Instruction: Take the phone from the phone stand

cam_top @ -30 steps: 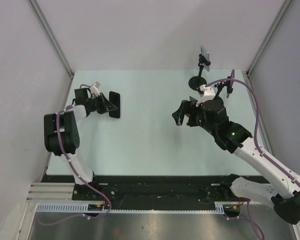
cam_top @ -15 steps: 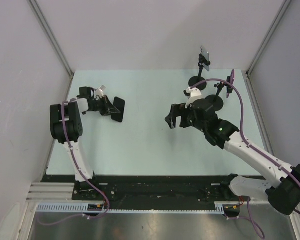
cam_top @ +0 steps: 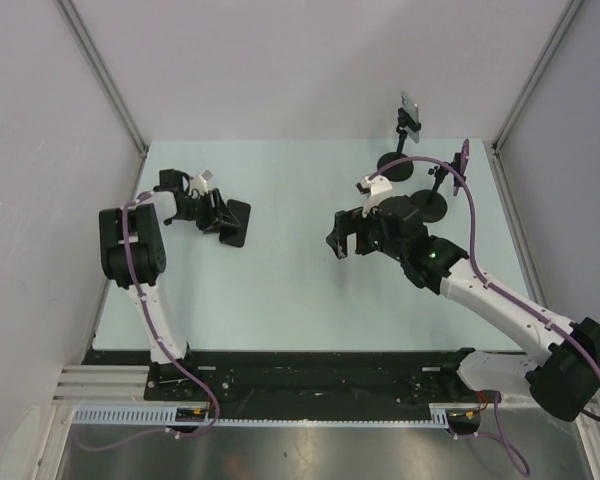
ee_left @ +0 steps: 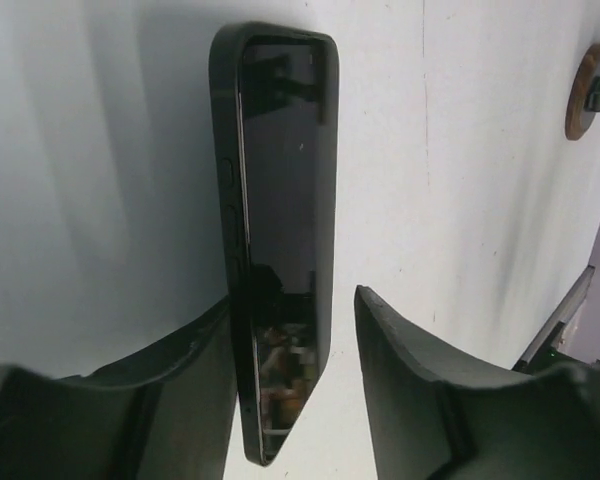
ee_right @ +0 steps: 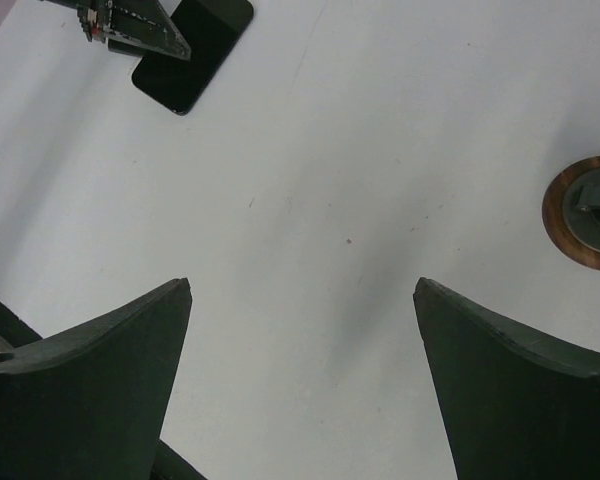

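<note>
The black phone [cam_top: 236, 222] is at the left of the table, off any stand, and it also shows in the right wrist view [ee_right: 195, 50]. In the left wrist view the phone [ee_left: 280, 200] lies between my left gripper's [ee_left: 292, 300] fingers. The left finger touches its edge and the right finger stands clear of it, so the gripper is open. My left gripper [cam_top: 214, 211] is at the phone's near end. My right gripper [cam_top: 342, 240] is open and empty above the middle of the table. A phone stand [cam_top: 427, 208] with a round base is behind it.
A second stand [cam_top: 395, 165] with a clamp on top [cam_top: 410, 110] stands at the back right. A round brown-rimmed base [ee_right: 585, 212] shows at the right edge of the right wrist view. White walls enclose the table on three sides.
The phone has tilted and shifted slightly right and toward the front. The left arm's elbow has folded in. The right arm has moved left toward the table's middle.
</note>
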